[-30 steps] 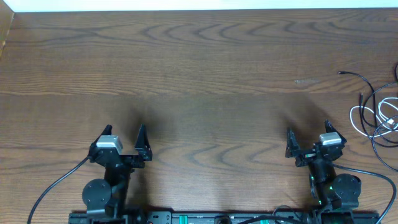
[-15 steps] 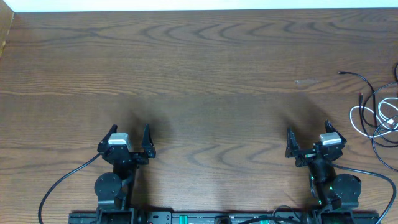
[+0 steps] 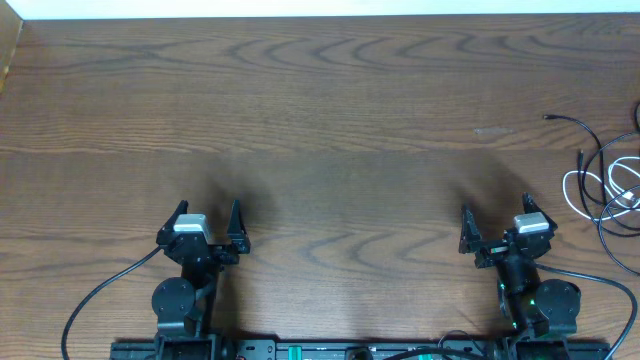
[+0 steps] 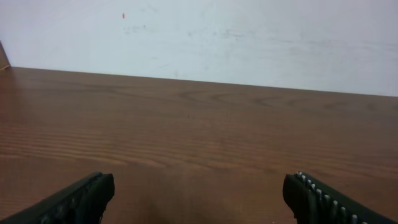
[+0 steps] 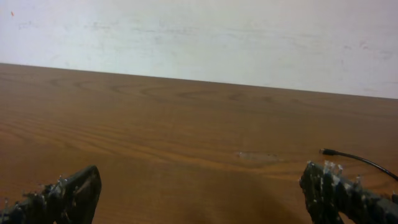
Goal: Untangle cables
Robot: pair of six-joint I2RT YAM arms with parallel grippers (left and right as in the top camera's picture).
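Overhead shows tangled cables (image 3: 612,196), right edge.

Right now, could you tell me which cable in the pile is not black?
The white cable, looping at the far right; the other cables around it are black.

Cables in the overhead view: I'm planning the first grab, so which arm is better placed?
Right. The cables lie at the table's right edge, near the open right hand; the left hand is on the opposite side.

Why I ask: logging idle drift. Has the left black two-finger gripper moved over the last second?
Yes. The left gripper shifted slightly toward the right gripper, judged against the brown wooden table's grain.
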